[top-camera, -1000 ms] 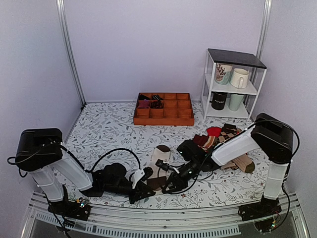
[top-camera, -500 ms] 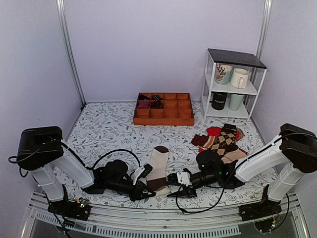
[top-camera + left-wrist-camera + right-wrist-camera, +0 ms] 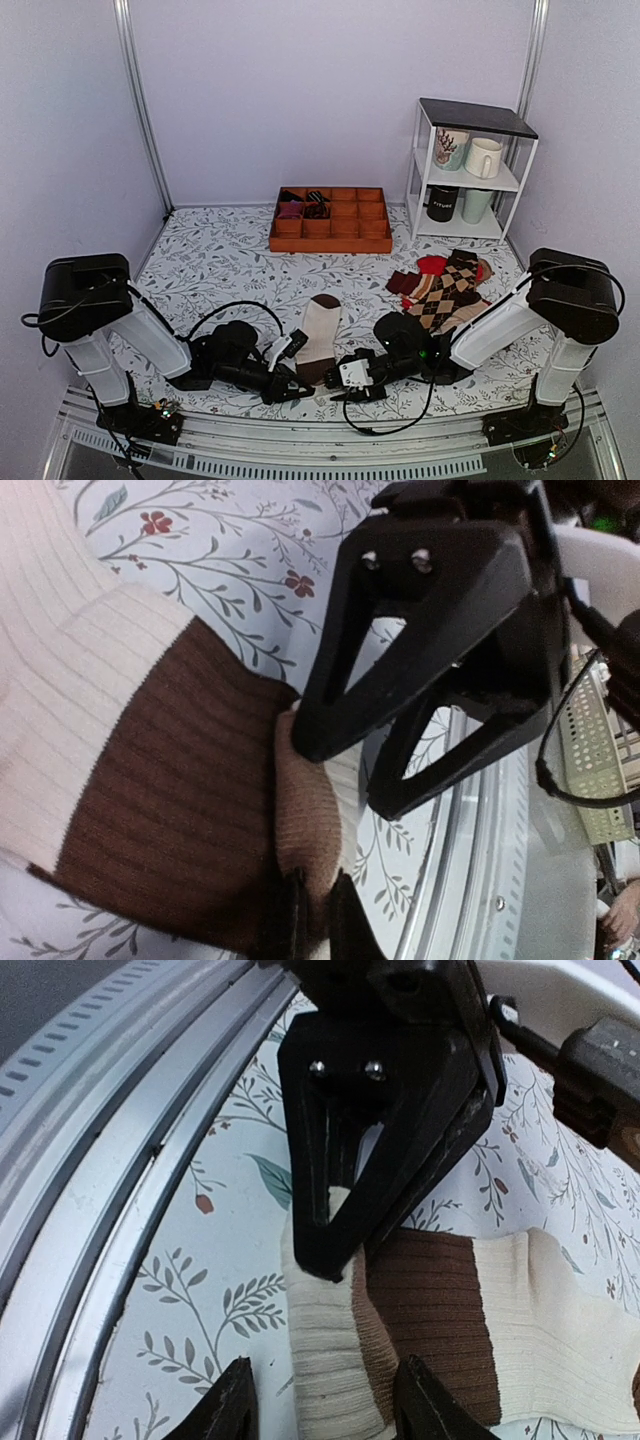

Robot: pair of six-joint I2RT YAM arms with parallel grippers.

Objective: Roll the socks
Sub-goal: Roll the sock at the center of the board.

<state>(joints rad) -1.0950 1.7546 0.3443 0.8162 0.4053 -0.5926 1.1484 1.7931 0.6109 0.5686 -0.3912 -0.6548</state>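
Observation:
One of the socks (image 3: 322,325) lies flat near the table's front edge, cream with a dark brown band and a tan cuff. The cuff end is folded over into a short roll (image 3: 340,1360). My left gripper (image 3: 320,925) is shut on the tan cuff (image 3: 305,825) at the roll's end. My right gripper (image 3: 325,1410) is open, with its fingers standing on either side of the roll, facing the left gripper (image 3: 390,1110). From above, the left gripper (image 3: 297,385) and the right gripper (image 3: 343,378) meet at the sock's near end.
A pile of argyle and red socks (image 3: 448,285) lies at the right. A wooden compartment tray (image 3: 330,222) sits at the back, and a white shelf with mugs (image 3: 470,170) is at the back right. The metal front rail (image 3: 100,1160) runs just beside the grippers.
The right arm turned its gripper at the sock's cuff end, and its jaws opened wider. The left gripper stayed shut on the cuff.

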